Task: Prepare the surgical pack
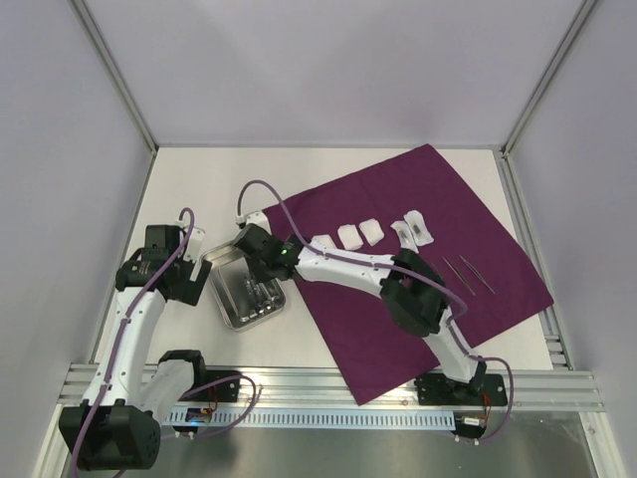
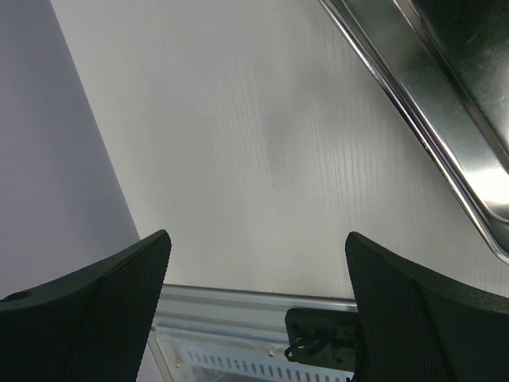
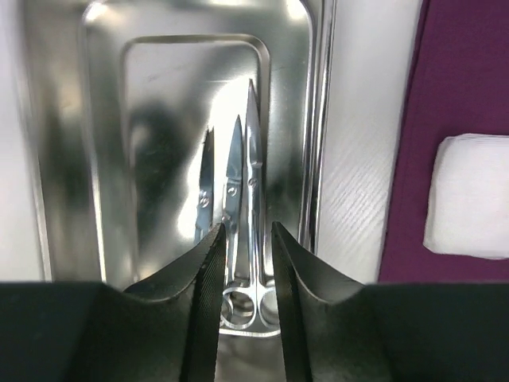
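Right gripper (image 3: 245, 239) jaws narrowly parted above scissors (image 3: 235, 171) in tray (image 3: 159, 103); left gripper (image 2: 256, 239) wide, empty.

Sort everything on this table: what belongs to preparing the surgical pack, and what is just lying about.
For the job: purple cloth; steel tray; scissors inside the tray; white gauze pads on the cloth; thin steel instruments on the cloth.
Just there: metal rail along the near edge; bare white table.
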{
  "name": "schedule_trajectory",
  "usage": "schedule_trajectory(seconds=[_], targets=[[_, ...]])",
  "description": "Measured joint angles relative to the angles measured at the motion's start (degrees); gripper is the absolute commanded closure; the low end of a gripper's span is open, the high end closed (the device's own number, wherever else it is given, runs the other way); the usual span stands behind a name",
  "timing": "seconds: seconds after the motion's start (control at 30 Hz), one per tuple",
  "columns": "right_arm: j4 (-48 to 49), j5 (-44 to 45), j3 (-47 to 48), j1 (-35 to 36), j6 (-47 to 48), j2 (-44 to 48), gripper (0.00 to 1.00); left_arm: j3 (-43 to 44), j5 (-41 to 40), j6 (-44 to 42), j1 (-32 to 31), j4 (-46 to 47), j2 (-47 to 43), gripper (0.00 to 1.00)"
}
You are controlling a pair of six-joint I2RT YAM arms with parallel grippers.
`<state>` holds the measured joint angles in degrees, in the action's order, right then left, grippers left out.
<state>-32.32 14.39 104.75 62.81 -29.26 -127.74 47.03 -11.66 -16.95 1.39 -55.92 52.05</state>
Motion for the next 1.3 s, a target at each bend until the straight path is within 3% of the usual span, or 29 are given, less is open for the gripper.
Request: schedule_trajectory(seconds=[0.23,0.33,0.47,0.63,0.83,1.3], targets=[[1.8,-5.7,-15.2,-4.0,4.2,22.7,0.6,0.0,0.0,-0.3,0.0,-0.8,-1.1,0.0],[2.0,-6.5,-24.7,-9.0,5.9,33.8,0.58,0.0,0.0,-0.3,0.0,-1.1,-1.3,0.0],[1.0,-7.6,-36.8,-19.7,7.1,41.2,0.58,0.1,0.2,-0.3,0.0,-1.7,-1.2,0.0],[-2.7,-8.5,-47.5,-29.2,9.8,42.3,0.58,0.3,0.7,-0.3,0.0,-2.2,-1.2,0.0],[-4.5,-10.0,-50.1,-35.5,13.1,41.5,0.6,1.8,2.2,-0.4,0.1,-3.6,-1.0,0.0],[-2.5,-12.4,-49.7,-38.2,17.4,32.7,0.64,13.7,26.0,-4.9,0.2,-7.8,-2.6,0.0]])
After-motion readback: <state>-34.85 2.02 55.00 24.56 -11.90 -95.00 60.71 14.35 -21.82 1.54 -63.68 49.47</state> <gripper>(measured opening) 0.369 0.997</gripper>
